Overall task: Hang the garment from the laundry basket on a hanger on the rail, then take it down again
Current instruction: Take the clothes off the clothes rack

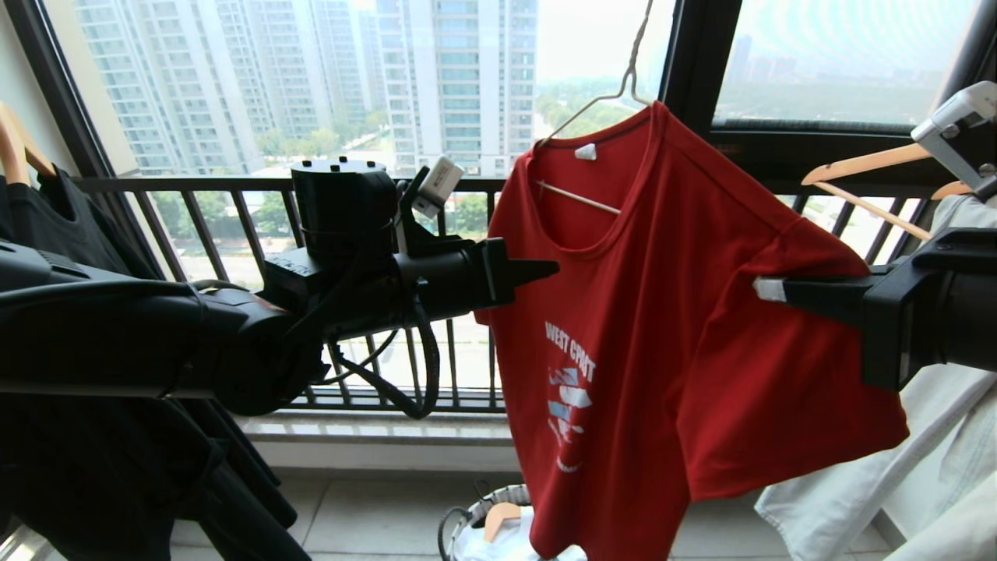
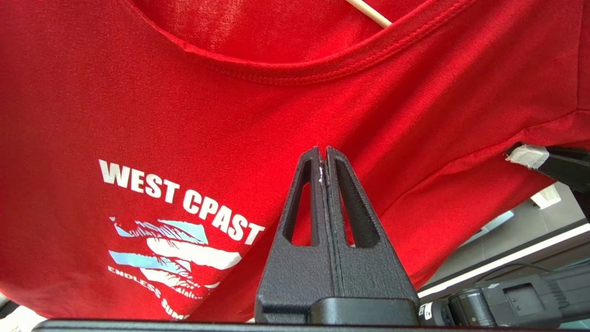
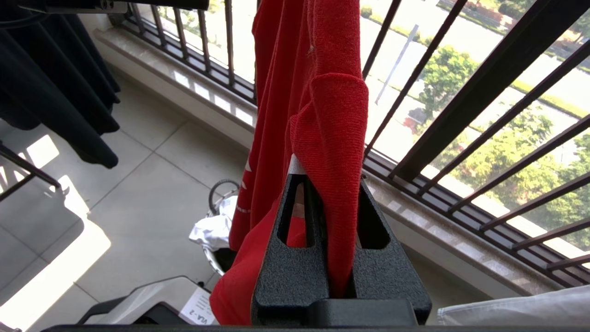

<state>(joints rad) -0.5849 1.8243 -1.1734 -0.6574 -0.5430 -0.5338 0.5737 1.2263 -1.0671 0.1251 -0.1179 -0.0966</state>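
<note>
The red garment (image 1: 662, 312) hangs on the white wire hanger (image 1: 623, 78), whose hook runs up past the top of the head view; the rail is out of view. My left gripper (image 1: 549, 269) is shut and empty, its tip close to the shirt's chest (image 2: 230, 115) beside the lettering. My right gripper (image 1: 767, 290) is shut on the shirt's sleeve (image 3: 322, 92), with red cloth pinched between its fingers (image 3: 295, 221). The laundry basket (image 1: 483, 506) stands on the floor below the shirt, holding white cloth.
A black T-shirt (image 1: 78, 234) on a wooden hanger hangs at the left. Wooden hangers (image 1: 864, 167) and pale clothes (image 1: 896, 467) hang at the right. The dark balcony railing (image 1: 234, 187) and window frame (image 1: 701, 62) stand close behind the shirt.
</note>
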